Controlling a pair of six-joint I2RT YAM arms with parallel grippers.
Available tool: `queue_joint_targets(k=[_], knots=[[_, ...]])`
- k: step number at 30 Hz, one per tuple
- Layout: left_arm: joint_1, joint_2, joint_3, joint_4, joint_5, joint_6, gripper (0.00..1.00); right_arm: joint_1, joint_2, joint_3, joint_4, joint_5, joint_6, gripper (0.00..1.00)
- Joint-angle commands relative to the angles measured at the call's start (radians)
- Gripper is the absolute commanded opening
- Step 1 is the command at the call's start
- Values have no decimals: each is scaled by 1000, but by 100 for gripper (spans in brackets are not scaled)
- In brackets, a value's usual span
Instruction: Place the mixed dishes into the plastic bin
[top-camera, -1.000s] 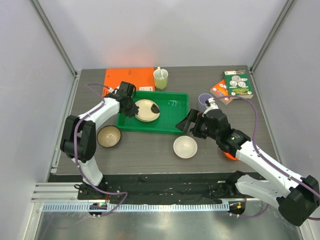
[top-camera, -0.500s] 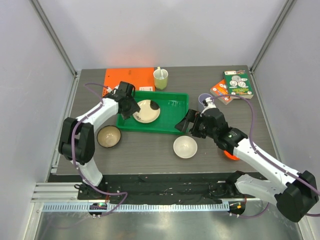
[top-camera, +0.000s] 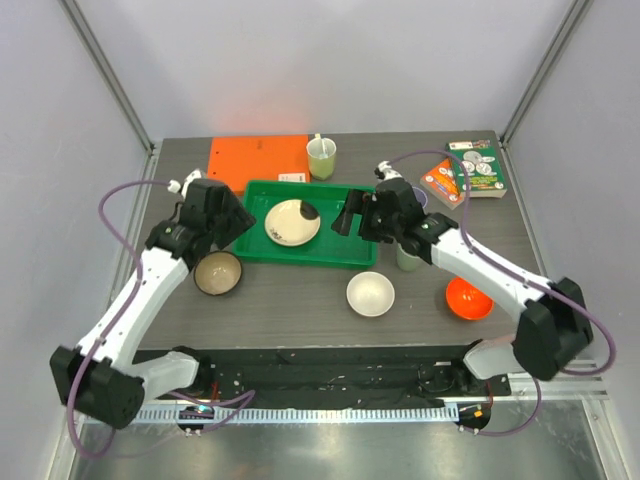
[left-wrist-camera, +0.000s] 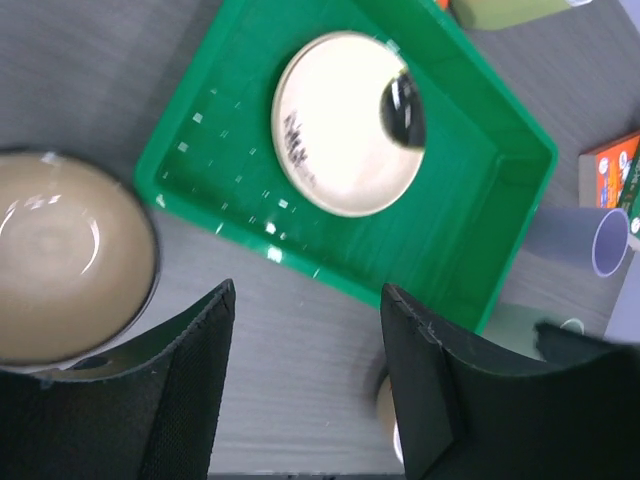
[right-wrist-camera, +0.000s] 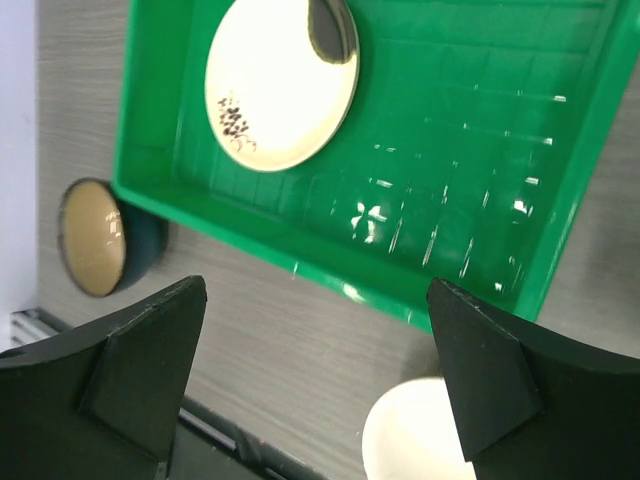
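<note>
A cream plate (top-camera: 292, 221) with dark motifs lies in the green bin (top-camera: 340, 238); I cannot tell if a second plate is under it. My left gripper (top-camera: 238, 222) is open and empty at the bin's left end, above the brown bowl (top-camera: 217, 272). My right gripper (top-camera: 347, 219) is open and empty over the bin's right end. The white bowl (top-camera: 370, 293), orange-red bowl (top-camera: 469, 298) and sage-green cup (top-camera: 407, 259) stand on the table. The lavender cup (left-wrist-camera: 585, 240) lies right of the bin. The right wrist view shows plate (right-wrist-camera: 280, 85) and bin (right-wrist-camera: 480, 130).
A yellow-green cup with a spoon (top-camera: 321, 157) stands behind the bin, beside a flat orange board (top-camera: 258, 157). Books (top-camera: 468, 168) lie at the back right. Grey walls close in the table on three sides.
My left gripper has pulled back left out of the bin, leaving the plate there. My right arm has swung from beside the white bowl up to the bin's right end.
</note>
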Motion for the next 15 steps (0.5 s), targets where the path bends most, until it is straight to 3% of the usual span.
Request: queue_joint_targets(k=[1, 8, 15], knots=[[-3, -123, -127, -50, -3, -9, 61, 12, 147, 154, -13, 22, -81, 98], [-3, -179, -152, -90, 5, -12, 63, 15, 382, 338, -85, 42, -116, 100], [-3, -188, -175, -80, 10, -24, 63, 15, 497, 415, -122, 53, -108, 100]])
